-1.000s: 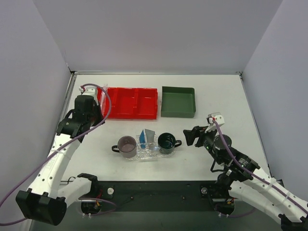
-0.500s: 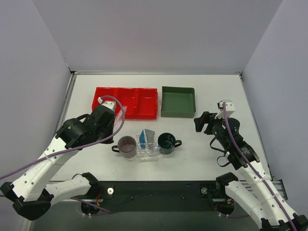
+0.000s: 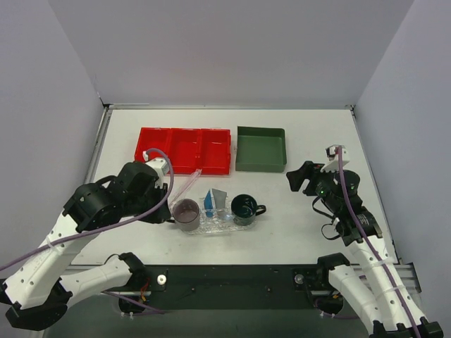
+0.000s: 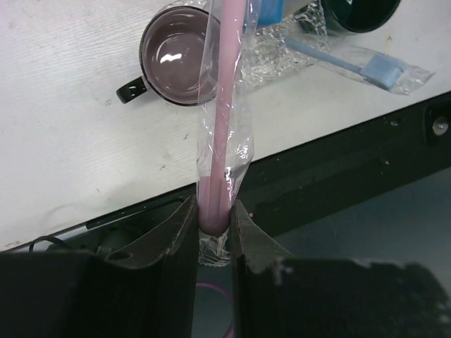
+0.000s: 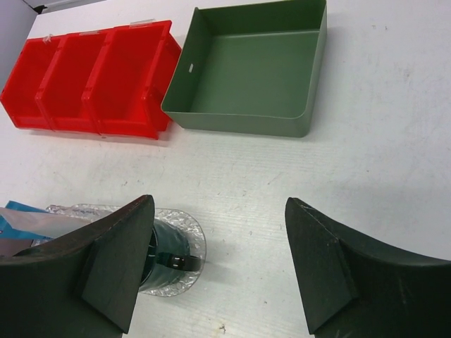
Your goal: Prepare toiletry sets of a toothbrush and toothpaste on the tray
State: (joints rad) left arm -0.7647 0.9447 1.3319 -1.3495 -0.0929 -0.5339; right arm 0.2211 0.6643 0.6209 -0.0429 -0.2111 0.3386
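1. My left fingers (image 4: 213,211) are clenched on one end of a pink wrapped stick (image 4: 224,105), a slim pink piece in a crinkled clear sleeve. I judge it to be a second brush for a set.
2. The stick's long axis runs straight out from my fingers. From above it slants off towards the red bin (image 3: 184,150), lifted off the bench (image 3: 317,134).
3. The pink cup (image 4: 176,53) is what the next move turns on. In my left wrist view its open mouth lies just left of the stick, and the wrapper overlaps its rim. I would have to swing the free end round and tip it down to drop it in.
4. The tray (image 3: 218,225) sits just beyond that cup, close to my left arm and well within reach.
5. The toothbrush (image 4: 352,62), light blue in its own sleeve, stands upright on the tray, between the two cups.
6. I cannot pick out the toothpaste; a blue and pale packet (image 3: 215,199) stands between the cups.
7. My right fingers (image 5: 218,211) are spread wide and grasp nothing. They hang over bare bench near the dark green cup (image 3: 244,206), farther from the pink one.
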